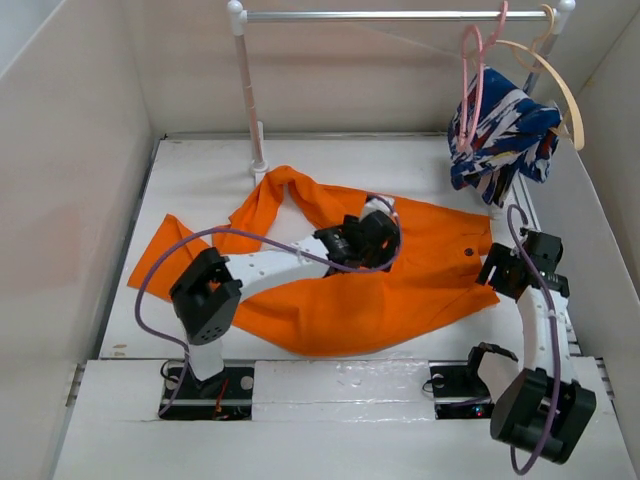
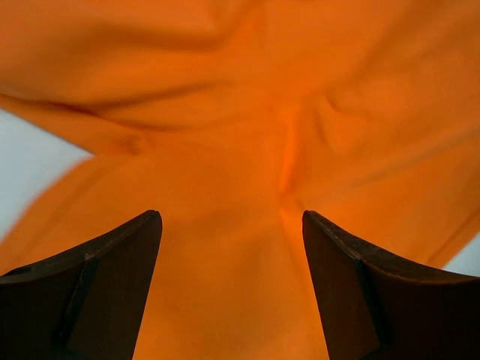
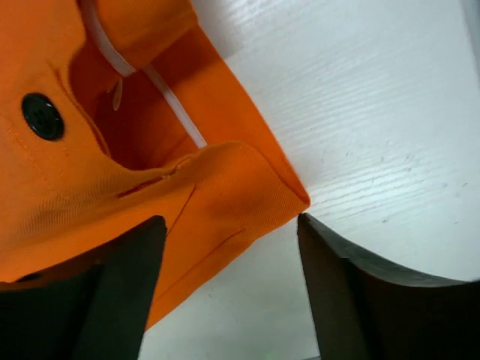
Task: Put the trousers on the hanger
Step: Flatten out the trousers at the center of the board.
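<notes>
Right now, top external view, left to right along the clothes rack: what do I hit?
white upright rack post → thin pink clothes hanger → thicker tan hanger. The blue-and-white garment is left out because it overlaps both hangers.

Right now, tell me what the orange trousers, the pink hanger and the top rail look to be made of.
Trousers: matte woven cloth, probably cotton-like; a fine weave and soft creases show.
Button: glossy black, likely plastic.
Pink hanger: thin, smooth, evenly coloured; plastic or coated wire, hard to tell.
Rail: silvery tube with a bright sheen, apparently metal.
</notes>
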